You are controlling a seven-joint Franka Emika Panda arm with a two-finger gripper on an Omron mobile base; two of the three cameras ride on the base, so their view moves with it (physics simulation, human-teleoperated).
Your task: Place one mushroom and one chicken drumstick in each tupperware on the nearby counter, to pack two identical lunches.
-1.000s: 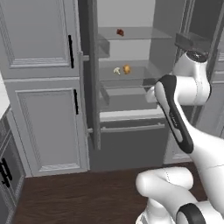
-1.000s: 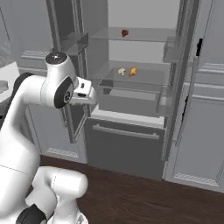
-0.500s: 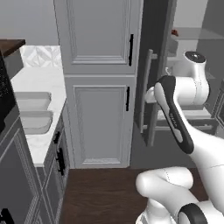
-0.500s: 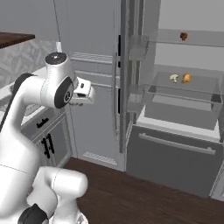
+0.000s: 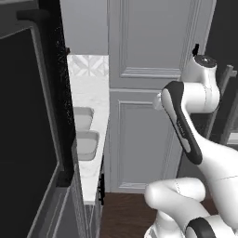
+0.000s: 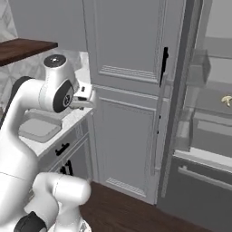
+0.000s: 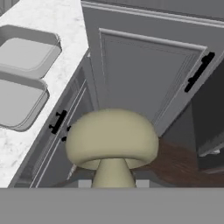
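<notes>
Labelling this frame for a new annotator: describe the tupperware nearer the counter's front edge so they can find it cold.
Find the white speckled counter left of the tall grey cabinet doors. Two matching shallow grey trays sit side by side on it. The one meant is the nearer tupperware, by the counter's front end above the drawer with dark handles; the other tupperware sits further back toward the tiled wall.

Base swung left from open fridge; white tabletop [image 5: 90, 100] with two grey tupperware [image 7: 24, 50] trays now ahead.

Two tupperware [image 7: 19, 78] side by side — on counter [image 7: 57, 70].
</notes>
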